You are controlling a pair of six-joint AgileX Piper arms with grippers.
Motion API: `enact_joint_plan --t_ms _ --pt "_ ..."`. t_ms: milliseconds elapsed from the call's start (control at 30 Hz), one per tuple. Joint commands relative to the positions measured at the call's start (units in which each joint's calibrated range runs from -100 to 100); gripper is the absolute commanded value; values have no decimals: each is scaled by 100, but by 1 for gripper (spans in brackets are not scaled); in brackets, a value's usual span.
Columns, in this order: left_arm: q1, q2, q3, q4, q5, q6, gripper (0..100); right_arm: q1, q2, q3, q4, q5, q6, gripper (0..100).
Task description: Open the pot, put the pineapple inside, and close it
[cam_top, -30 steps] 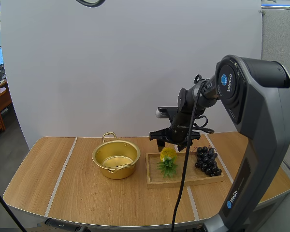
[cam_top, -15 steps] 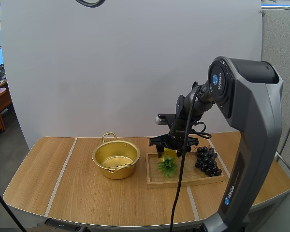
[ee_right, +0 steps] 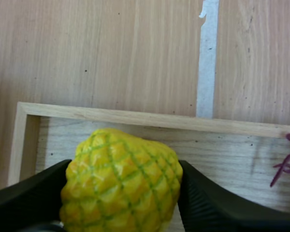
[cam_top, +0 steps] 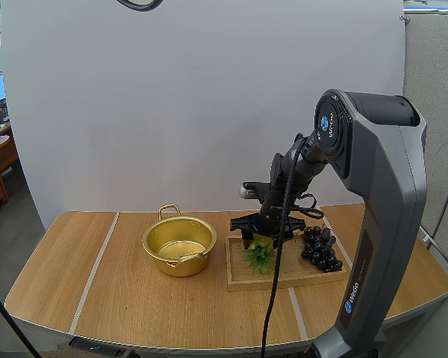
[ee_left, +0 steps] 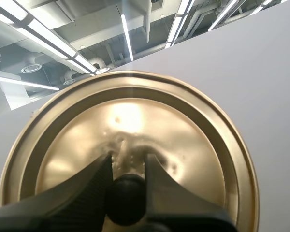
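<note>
The right tool straddles the pineapple on the tray, right of centre, fingers apparently pressing its sides. The open pot sits left of it. The left tool pinches the knob of the lid.

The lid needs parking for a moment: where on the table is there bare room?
Free: the table left of the pot, and the front strip before pot and wooden tray. Crowded: the tray, with pineapple, grapes and the right gripper.
</note>
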Motion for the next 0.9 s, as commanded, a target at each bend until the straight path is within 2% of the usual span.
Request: enact_joint_plan --t_ms 0,200,333,433,533,667,867 --pt "-15 -44 -40 23 -184 -59 0 -21 -150 -38 17 -8 -125 0" --pt "-15 -44 -40 23 -184 -59 0 21 -807 -38 17 -43 -300 0" --pt "-15 -44 -40 23 -184 -59 0 228 -1493 -38 -13 -82 -434 0" --pt "-15 -44 -40 23 -184 -59 0 452 -1925 -70 -131 -154 -434 0" --pt "-15 -44 -40 23 -184 -59 0 726 -2158 -352 -159 245 -434 0" --pt "-15 -44 -40 23 -184 -59 0 1060 -2158 -869 -159 735 -413 0" --pt "-15 -44 -40 23 -184 -59 0 1533 -2129 -1339 -159 637 -319 0"
